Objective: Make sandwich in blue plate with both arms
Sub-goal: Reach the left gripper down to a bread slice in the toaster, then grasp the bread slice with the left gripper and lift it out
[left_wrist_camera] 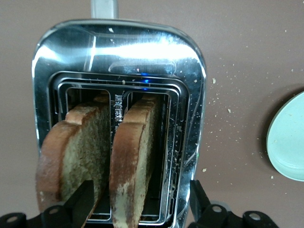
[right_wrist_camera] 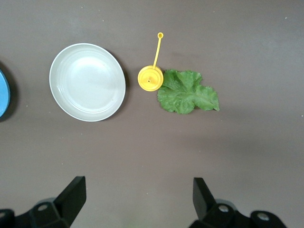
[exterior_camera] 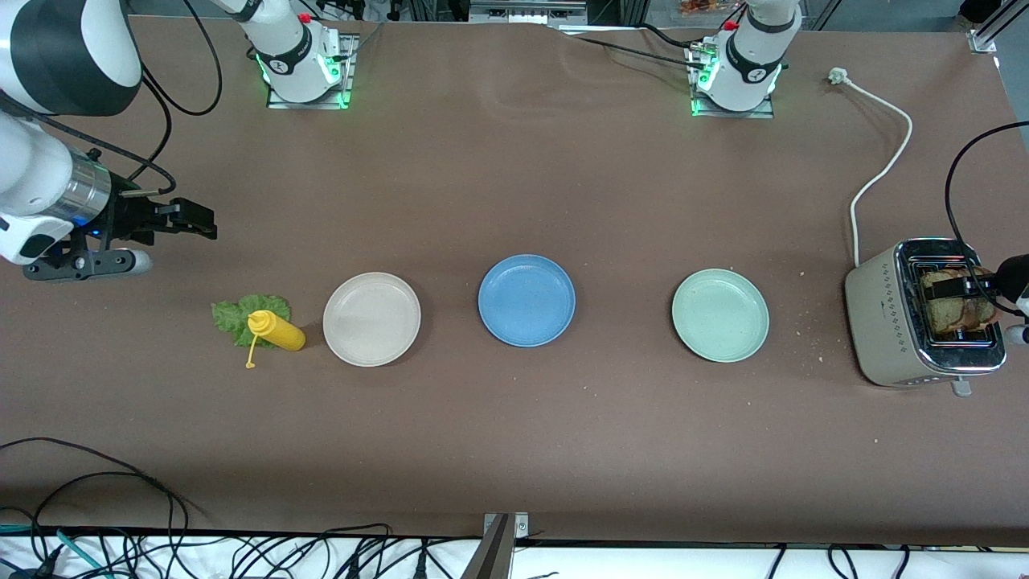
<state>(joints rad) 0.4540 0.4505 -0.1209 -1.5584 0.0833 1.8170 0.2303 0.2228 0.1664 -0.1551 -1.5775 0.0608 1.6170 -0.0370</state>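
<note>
A: What lies nearest the camera on the desk (exterior_camera: pixel 514 434)?

B: The toaster (exterior_camera: pixel 924 315), at the left arm's end. Its lower edge reaches a little closer than the three plates and the yellow bottle (exterior_camera: pixel 277 330).

A: And the left end effector (left_wrist_camera: pixel 137 202)?

B: It hangs right over the toaster's slots. Two bread slices (left_wrist_camera: pixel 133 156) stand upright there, one per slot. The fingers (left_wrist_camera: pixel 78 202) straddle the slice (exterior_camera: pixel 961 310) in the slot toward the pale green plate: one finger sits in front of the other slice, the second stands over the toaster's chrome rim. The jaws are spread wide and I see no contact with the bread, so it reads as released, gripping nothing.

A: The right end effector (right_wrist_camera: pixel 137 199)?

B: Also released, fingers (right_wrist_camera: pixel 71 194) well apart and empty. It hovers over bare desk at the right arm's end. Below and ahead of it are the lettuce leaf (right_wrist_camera: pixel 187 91) and the yellow bottle, which stands upright touching the leaf's edge, its cap dangling on a strap. The cream-white plate (exterior_camera: pixel 371 318) is just beside the bottle.

A: Where is the blue plate (exterior_camera: pixel 526 299)?

B: At the middle of the desk, between the cream-white plate and the pale green plate (exterior_camera: pixel 720 314), well apart from both end effectors. Only its rim shows at the edge of the right wrist view. Crumbs dot the desk between the green plate and the toaster.
</note>
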